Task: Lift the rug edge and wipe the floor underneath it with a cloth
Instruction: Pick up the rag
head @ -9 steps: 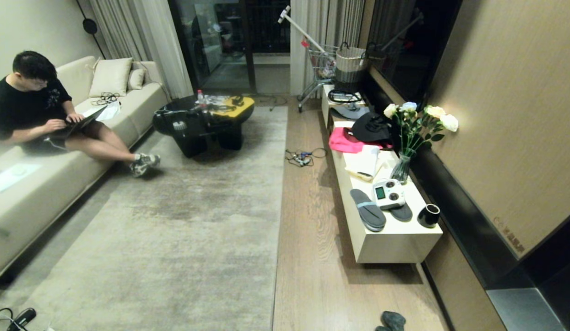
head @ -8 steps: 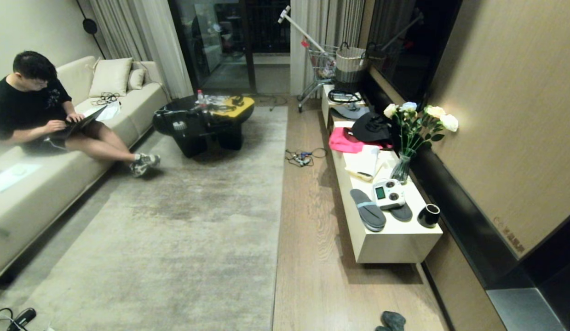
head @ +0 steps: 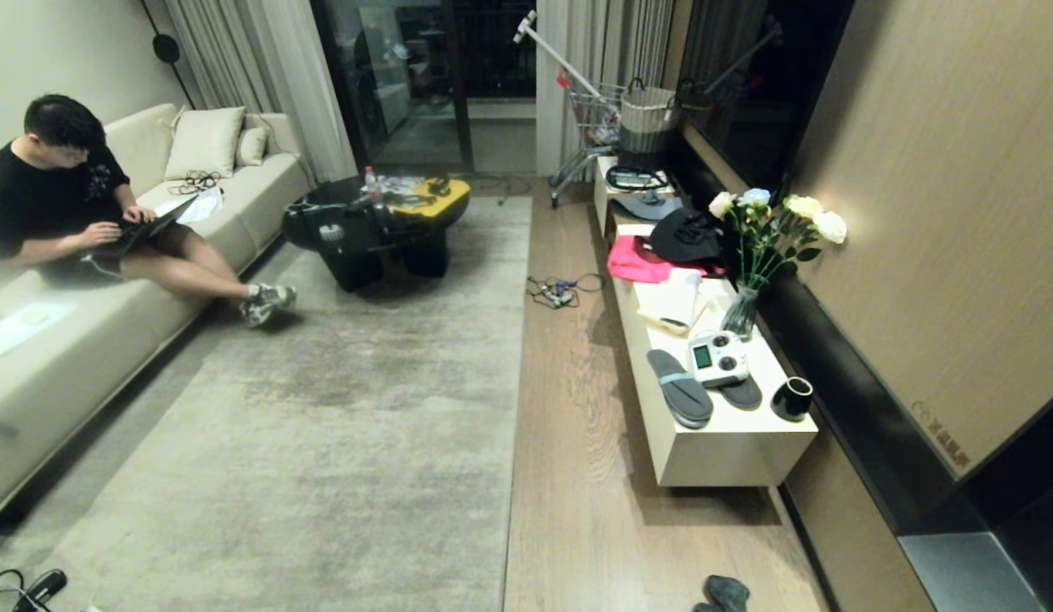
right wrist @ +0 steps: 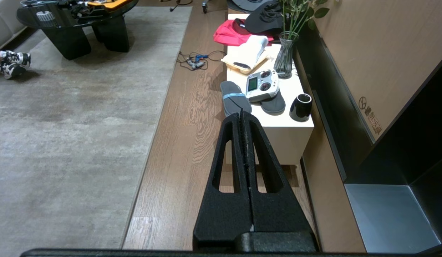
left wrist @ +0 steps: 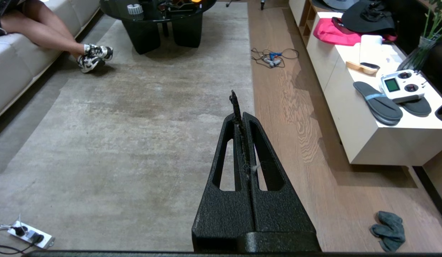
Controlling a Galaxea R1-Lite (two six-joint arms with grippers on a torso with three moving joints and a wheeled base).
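Grey-blue cloth point(head: 723, 592) lies crumpled on the floor point(head: 577, 476) at near right, apart from the rug edge point(head: 516, 399); we hold our left gripper point(left wrist: 238, 116) and right gripper point(right wrist: 242, 123) pressed together, empty.

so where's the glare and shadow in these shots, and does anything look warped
Head view: sheen streaks the light brown wood-grain floor; the long white cabinet shadows the planks beneath it; walls and curtains lean outward like wide-angle warp. Left wrist view: glossy grain patch beside the pale grey-beige rug edge.
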